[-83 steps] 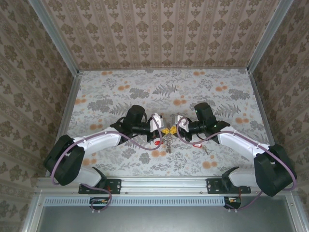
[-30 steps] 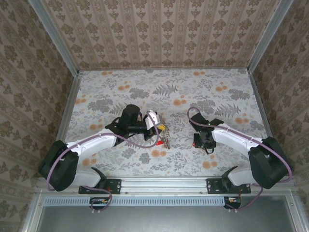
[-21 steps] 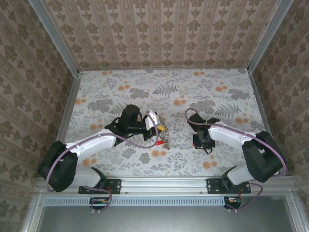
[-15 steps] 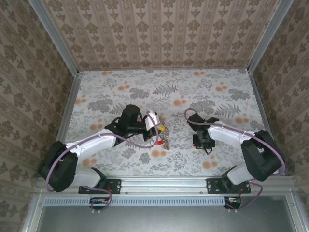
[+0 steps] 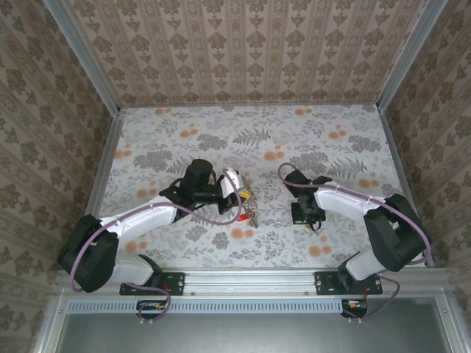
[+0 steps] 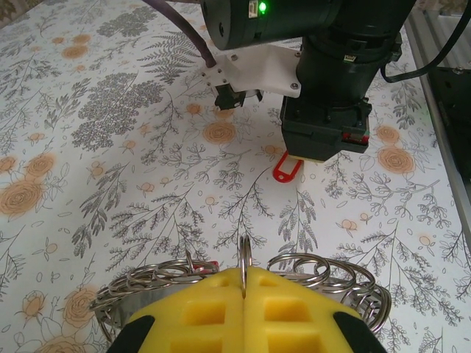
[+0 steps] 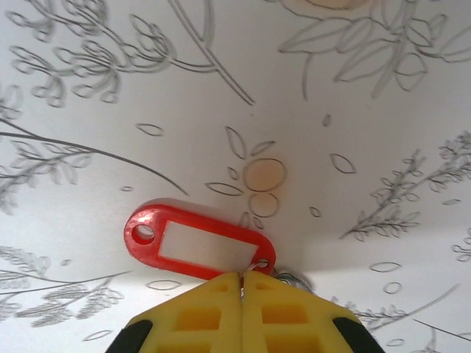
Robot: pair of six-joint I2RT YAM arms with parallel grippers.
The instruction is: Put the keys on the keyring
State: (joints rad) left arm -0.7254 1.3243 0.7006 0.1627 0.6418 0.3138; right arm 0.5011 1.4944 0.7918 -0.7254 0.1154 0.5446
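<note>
Right wrist: our right pincer (image 7: 241, 279) is shut but holds no key yet. Left pincer (image 6: 244, 273) holds the ring (image 6: 302, 259); we reckon gripping the key's next.

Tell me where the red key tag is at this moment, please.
In the right wrist view the red key tag lies flat on the floral table, left of centre, its ring end by the shut right tool.

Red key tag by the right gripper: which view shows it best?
Right wrist: red key tag close, whole, hole and label clear. Left wrist: small, partly covered. Top external: too small to tell.
</note>
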